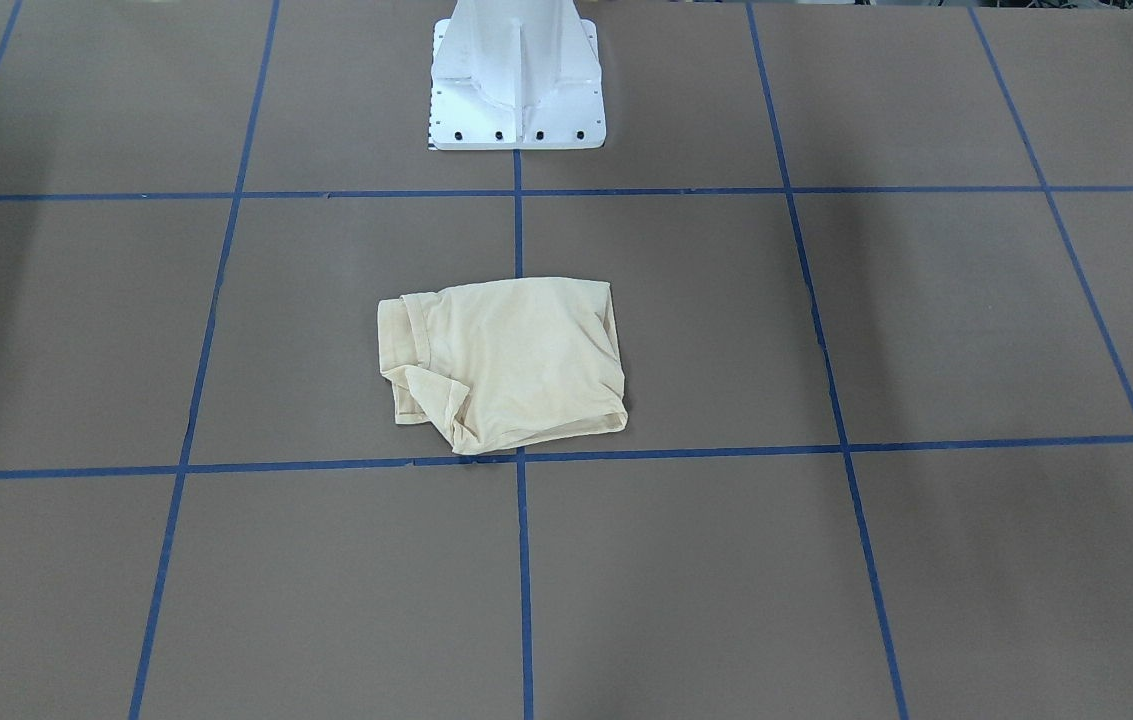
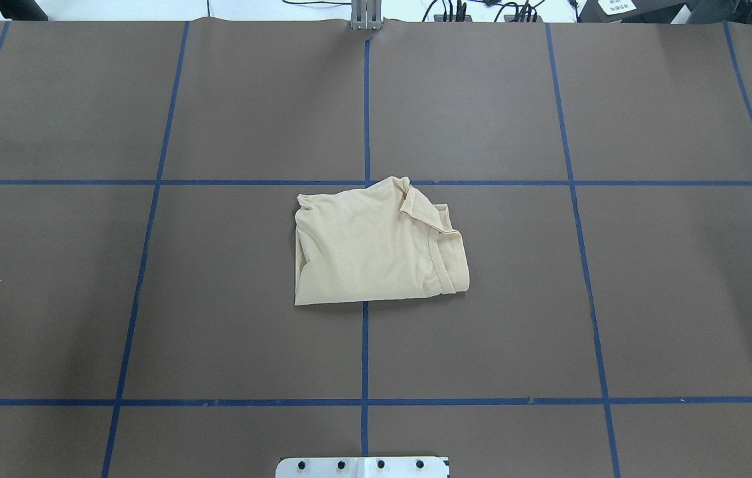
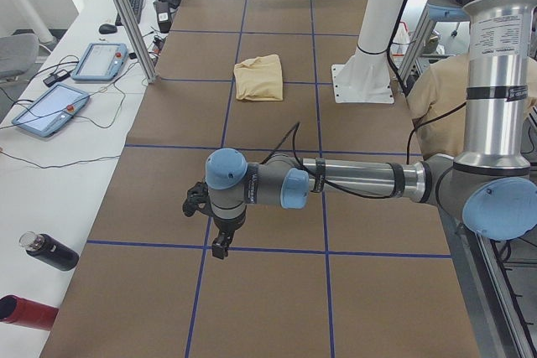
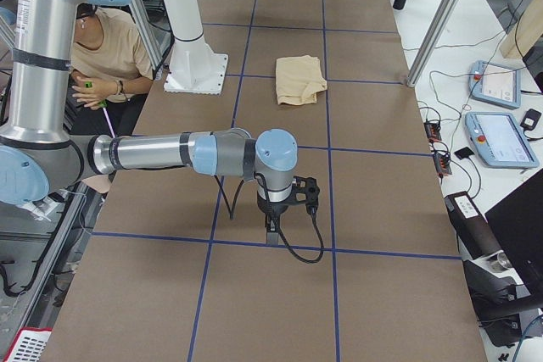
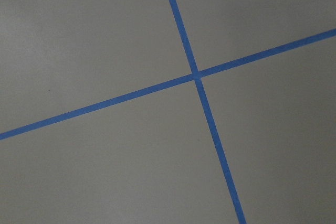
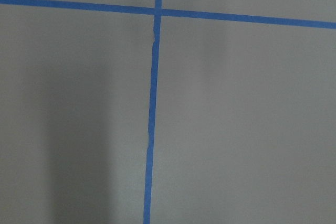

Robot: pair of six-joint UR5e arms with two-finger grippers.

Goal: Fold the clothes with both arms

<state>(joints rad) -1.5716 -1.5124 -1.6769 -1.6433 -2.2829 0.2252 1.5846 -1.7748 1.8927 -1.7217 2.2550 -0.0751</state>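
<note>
Two grippers are seen only from the ends of the table, so it cannot be told how wide either one is open, and nothing is seen held by them. The left gripper (image 3: 220,246) is hung low over the brown table (image 3: 277,308) and pointed down, close to a blue tape line (image 3: 252,251). Right under it, only bare table and a crossing of tape (image 5: 196,75) are shown by its wrist camera. The right gripper (image 4: 271,233) is hung the same way at the other end, and a tape crossing (image 6: 157,11) is shown under it too

Farther out, well apart from each gripper and between the two, the shirt (image 2: 369,249) is laid flat in front of the white base (image 1: 516,80). It is already folded into a small bundle, with a ribbed band (image 2: 449,262) on the side toward the right gripper. No print is seen

The folding is judged to be almost done. The shirt is thought to be soft, light and floppy, so it would sag and come open if only the top layer were lifted. A hold is best taken at two corners of one edge, with all layers pinched together
</note>
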